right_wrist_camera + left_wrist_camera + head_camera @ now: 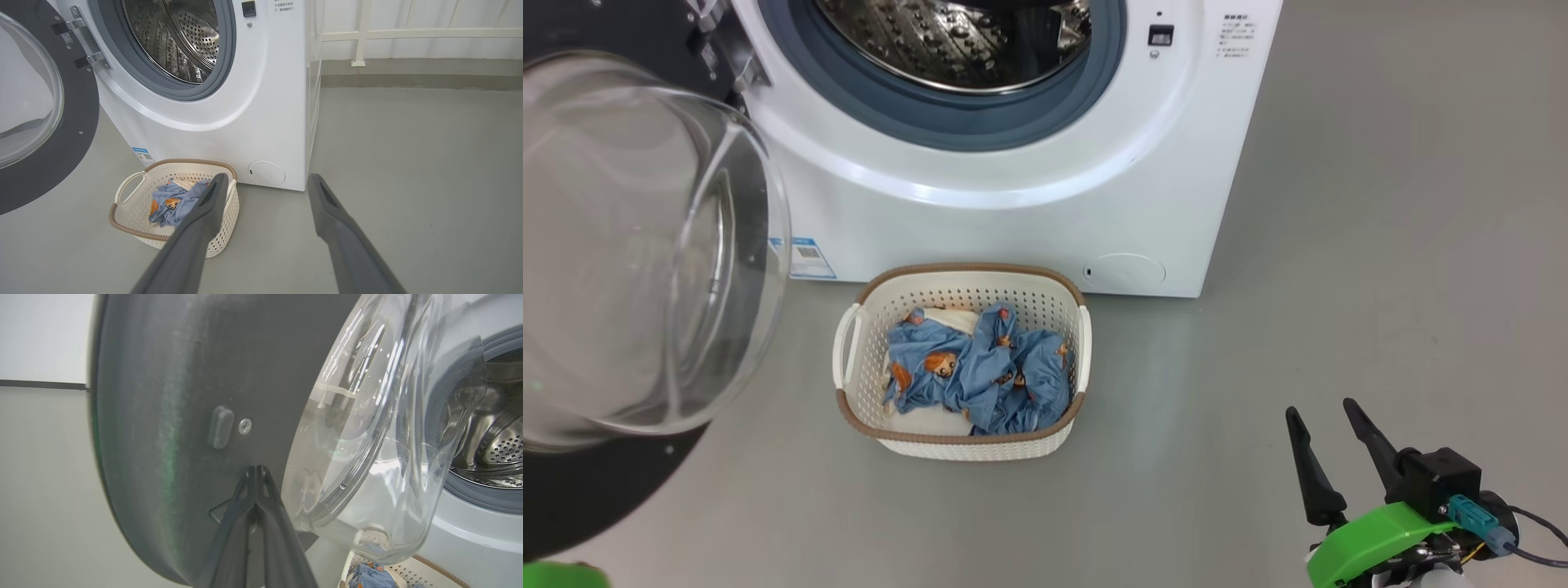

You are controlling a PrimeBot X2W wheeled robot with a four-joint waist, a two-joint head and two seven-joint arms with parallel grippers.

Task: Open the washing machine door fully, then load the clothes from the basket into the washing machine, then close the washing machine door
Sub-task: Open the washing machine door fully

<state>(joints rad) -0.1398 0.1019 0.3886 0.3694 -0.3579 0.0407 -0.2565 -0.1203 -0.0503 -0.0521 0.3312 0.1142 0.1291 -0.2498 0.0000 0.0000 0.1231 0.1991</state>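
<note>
The washing machine (1029,196) stands with its steel drum (964,41) exposed. The washing machine door (629,245) is swung out to the left, its clear glass bowl bulging towards me. On the floor in front sits the basket (849,408), holding the clothes (980,367): blue bear-print fabric over a cream piece. My right gripper (1321,410) hangs open and empty, low to the right of the basket. In the right wrist view the right gripper (266,179) points at the machine's base, the basket (122,226) to its left. My left gripper (256,468) is shut and empty, its tips at the door's (184,396) black inner ring.
Grey floor spreads open to the right of the machine. A white railing (408,34) and a low kerb run along the back. The open door overhangs the floor to the left of the basket. A round service flap (1123,269) and a blue sticker (805,257) mark the machine's base.
</note>
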